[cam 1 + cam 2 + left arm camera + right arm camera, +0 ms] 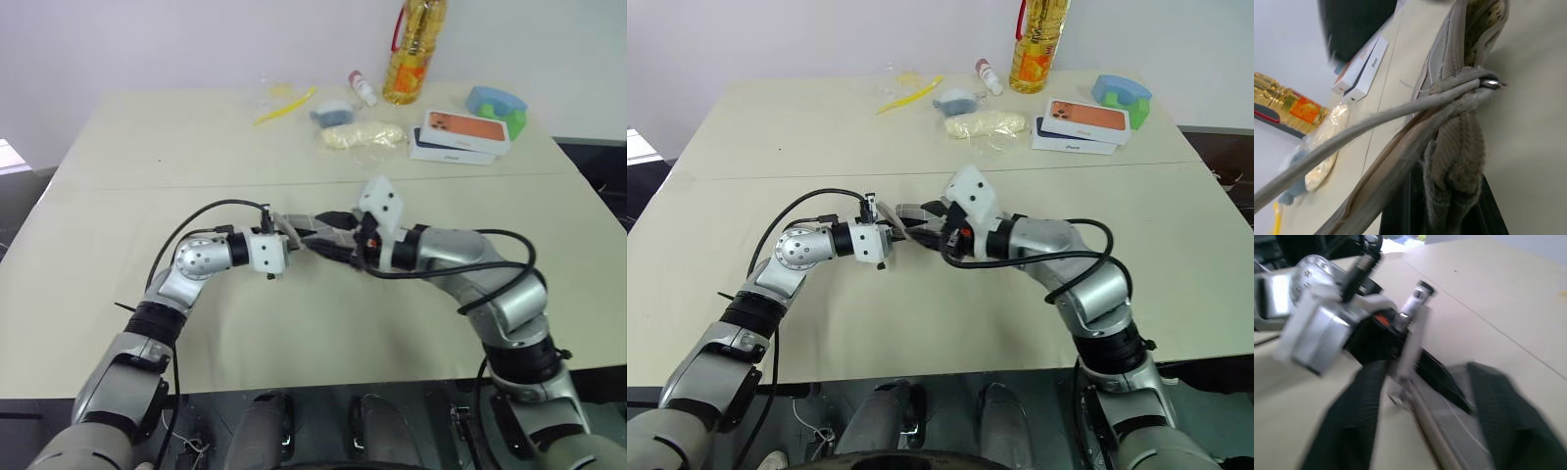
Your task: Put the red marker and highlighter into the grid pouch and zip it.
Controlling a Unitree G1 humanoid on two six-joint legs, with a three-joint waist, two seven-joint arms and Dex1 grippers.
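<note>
The grid pouch (pixel 315 229), grey fabric, hangs just above the middle of the table between my two grippers. My left gripper (pixel 297 241) is shut on one end of it. In the left wrist view the bunched fabric (pixel 1457 147) sits pinched between the fingers, with a metal zipper piece (pixel 1490 83) beyond their tips. My right gripper (pixel 1427 369) faces the left one from the other side. Its black fingers (pixel 1359 406) stand apart around the pouch's edge (pixel 1444 416), so it is open. The red marker and the highlighter are hidden.
Along the far edge of the table stand an oil bottle (pixel 413 49), an orange phone box (pixel 460 135), a blue-green block (pixel 498 106), a plastic bag of pale stuff (pixel 362 135), a small white bottle (pixel 362 88) and a thin yellow stick (pixel 284 106).
</note>
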